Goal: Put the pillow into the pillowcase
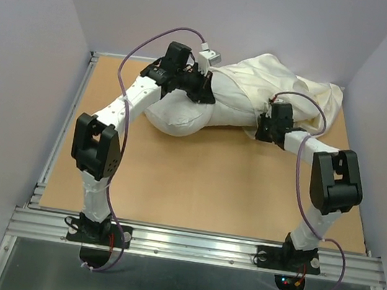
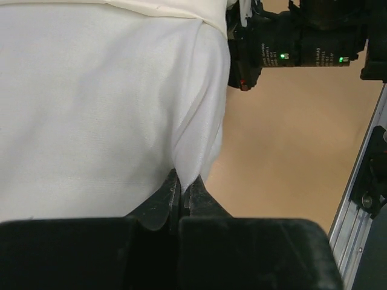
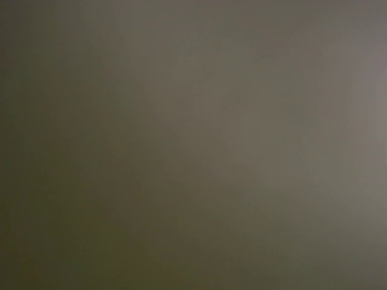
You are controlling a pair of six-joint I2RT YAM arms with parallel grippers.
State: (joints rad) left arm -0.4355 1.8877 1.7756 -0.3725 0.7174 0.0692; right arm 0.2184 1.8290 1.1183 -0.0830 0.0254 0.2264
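Note:
The pillow [image 1: 177, 117] is a puffy greyish-white cushion at the middle back of the table, its near left end bare. The cream pillowcase [image 1: 282, 85] is wrinkled and covers the pillow's right part, stretching to the back right. My left gripper [image 1: 202, 94] is on top of the pillow near the pillowcase's edge. In the left wrist view it [image 2: 181, 187] is shut on a pinched fold of the pillow [image 2: 91, 121], with the pillowcase hem [image 2: 181, 9] just beyond. My right gripper [image 1: 264, 128] is against the pillowcase's near edge, fingers hidden by fabric. The right wrist view is all dark.
The brown tabletop [image 1: 209, 184] has a metal rail [image 1: 193, 243] along its near edge and grey walls on three sides. The right arm's wrist [image 2: 302, 42] shows close by in the left wrist view, with the table rail [image 2: 363, 181] to its right.

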